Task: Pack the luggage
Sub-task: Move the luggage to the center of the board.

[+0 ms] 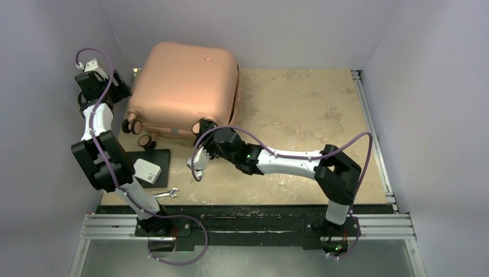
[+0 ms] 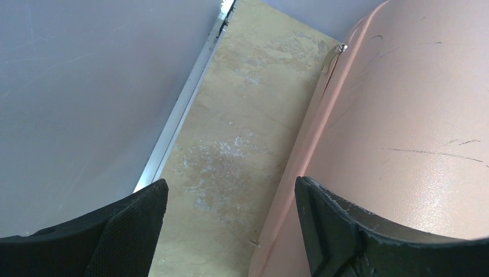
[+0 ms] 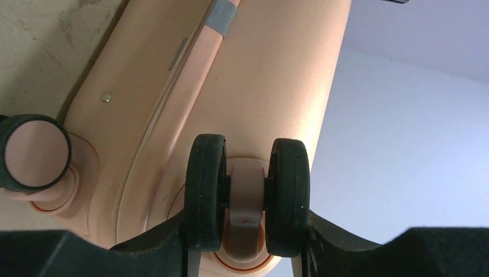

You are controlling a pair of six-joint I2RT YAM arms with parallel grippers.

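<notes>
Overhead: luggage (image 1: 181, 86) is lying shut, far left on bench (image 1: 300, 115). Contents are not showing, so packing is judged largely done, with final handling outstanding.
Left wrist: left end effector (image 2: 230, 199) is standing apart, straddling the shell's left edge and gripping nothing.
Right wrist: right end effector (image 3: 245, 231) is clamping twin wheel (image 3: 247, 190) at the near edge.

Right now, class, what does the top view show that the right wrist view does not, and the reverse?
Top view only: both arms, the wrench, the black pad with its white box, the whole luggage lying shut. Right wrist only: a wheel close up, gripped between the right gripper's fingers, and the zip seam. Both: luggage, table, wheels.
</notes>
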